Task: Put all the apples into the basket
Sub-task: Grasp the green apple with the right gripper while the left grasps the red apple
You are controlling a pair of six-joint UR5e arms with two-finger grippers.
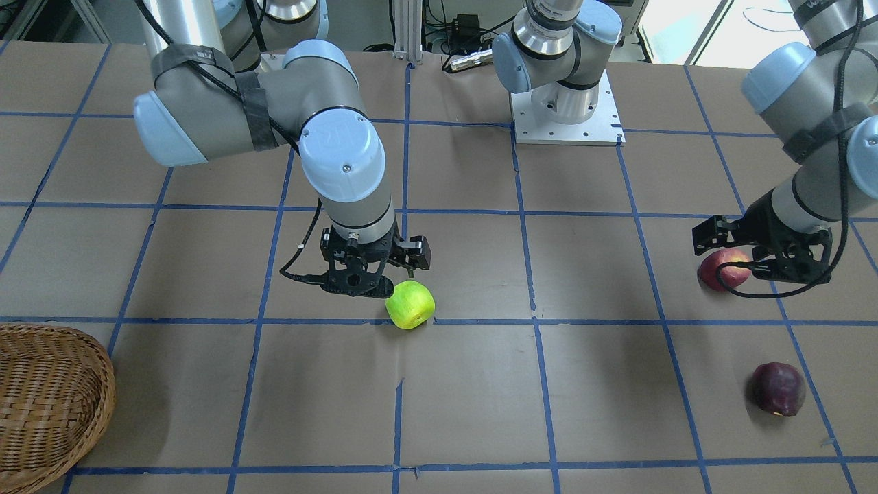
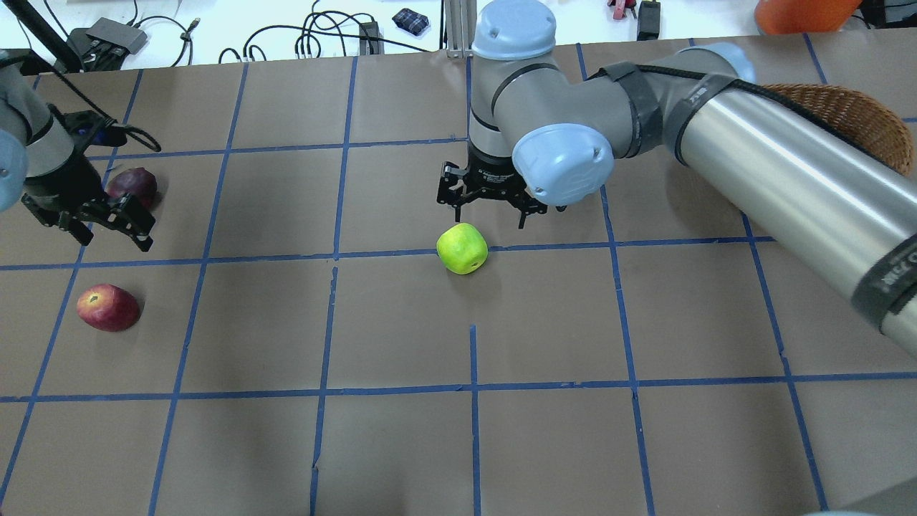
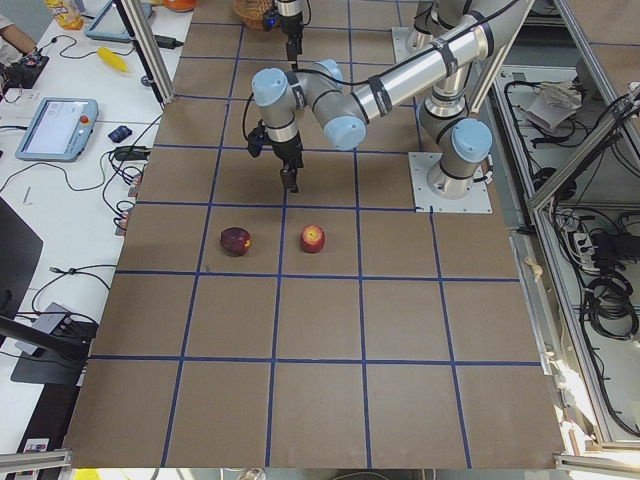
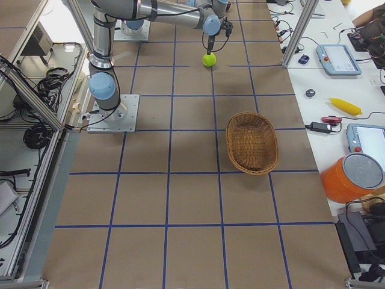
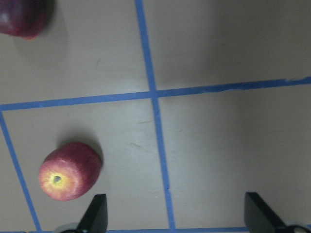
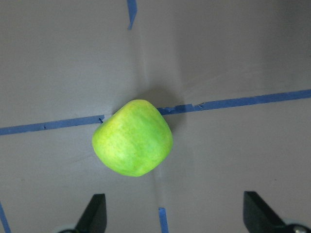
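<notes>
The yellow-green apple (image 2: pixel 463 248) lies mid-table on a blue tape line. My right gripper (image 2: pixel 491 215) hovers just beyond it, open and empty; in the right wrist view the apple (image 6: pixel 132 137) sits ahead of the spread fingertips (image 6: pixel 95 211). The red apple (image 2: pixel 107 307) and the maroon apple (image 2: pixel 132 185) lie at the left. My left gripper (image 2: pixel 100 218) hangs near the red apple, open and empty. In the left wrist view the red apple (image 5: pixel 69 170) is near the left fingertip and the maroon apple (image 5: pixel 24 17) is at the top left. The wicker basket (image 4: pixel 252 142) stands empty on the right.
The basket's rim (image 2: pixel 845 118) shows behind my right arm's forearm in the overhead view and at the lower left in the front view (image 1: pixel 48 405). The brown table has a blue tape grid. The right arm's base plate (image 1: pixel 566 113) sits at the robot's edge.
</notes>
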